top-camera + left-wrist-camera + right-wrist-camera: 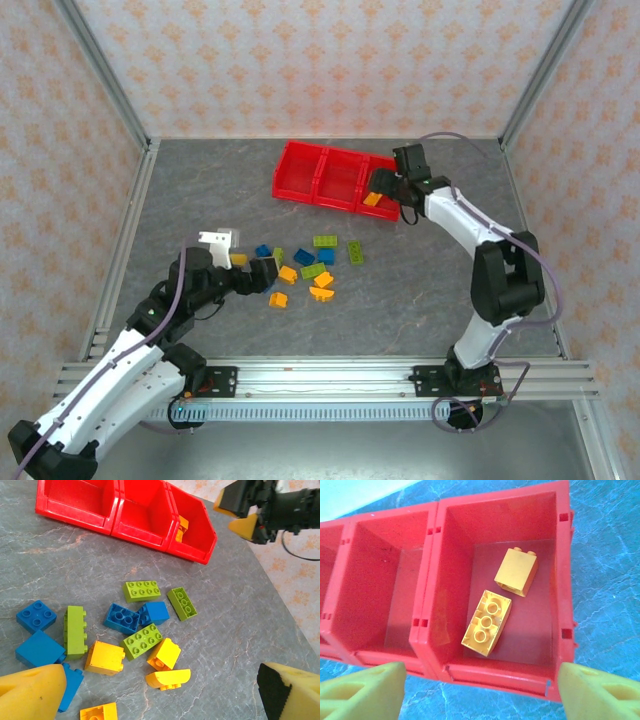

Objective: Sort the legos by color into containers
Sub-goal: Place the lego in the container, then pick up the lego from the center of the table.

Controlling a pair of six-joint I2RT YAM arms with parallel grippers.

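Note:
The legos lie loose in a cluster at mid-table: blue, lime green and orange-yellow bricks. The containers are three joined red bins at the back. My right gripper hangs open over the rightmost bin with nothing between its fingers. Two orange-yellow bricks lie in that bin, one upside down and one on its side. The other two bins show bare floors. My left gripper stands wide open high over the near left of the cluster, holding nothing.
Grey stone-patterned tabletop surrounds the pile. Aluminium frame posts and patterned walls bound the back and sides. The right arm's elbow stands at the right. Bare table lies between the pile and the tray.

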